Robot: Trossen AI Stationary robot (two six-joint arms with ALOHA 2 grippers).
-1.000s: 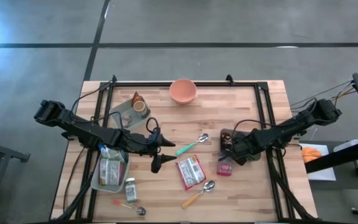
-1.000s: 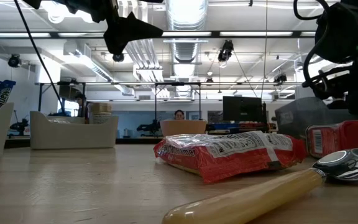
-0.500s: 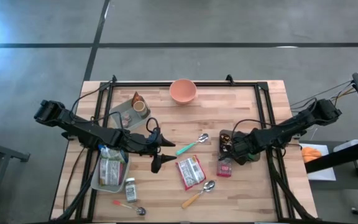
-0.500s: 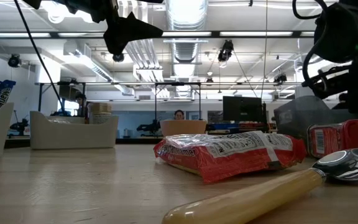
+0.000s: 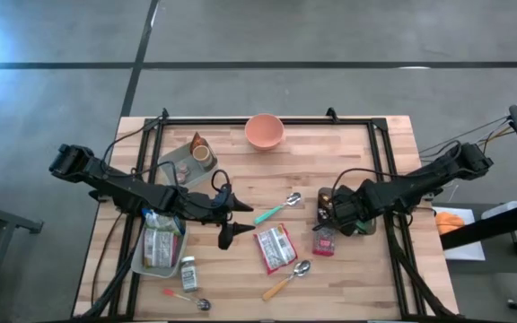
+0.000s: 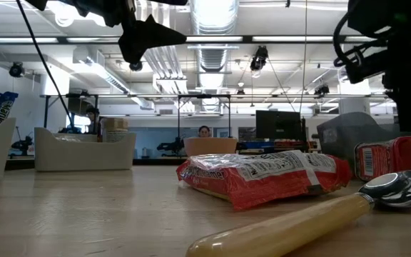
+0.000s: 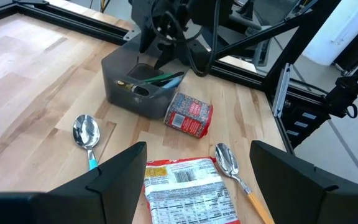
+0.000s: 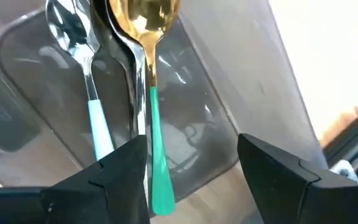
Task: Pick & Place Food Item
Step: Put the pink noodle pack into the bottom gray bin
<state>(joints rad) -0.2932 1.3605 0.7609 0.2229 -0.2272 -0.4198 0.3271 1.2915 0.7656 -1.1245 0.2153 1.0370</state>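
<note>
Bare wood lies open along the table's (image 5: 393, 135) far right corner and near right edge; mid-table, the red packet (image 5: 276, 247), the small red can (image 5: 324, 240), two loose spoons (image 5: 287, 278) and the grey bin (image 5: 328, 205) crowd passage; left edge holds trays (image 5: 162, 244).

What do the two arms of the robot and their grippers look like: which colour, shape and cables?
Both arms are black, built of jointed segments, with thin black cables looping along them. The left gripper ends in two dark, flat, angular fingers. The right gripper has the same dark wedge-shaped fingers.
</note>
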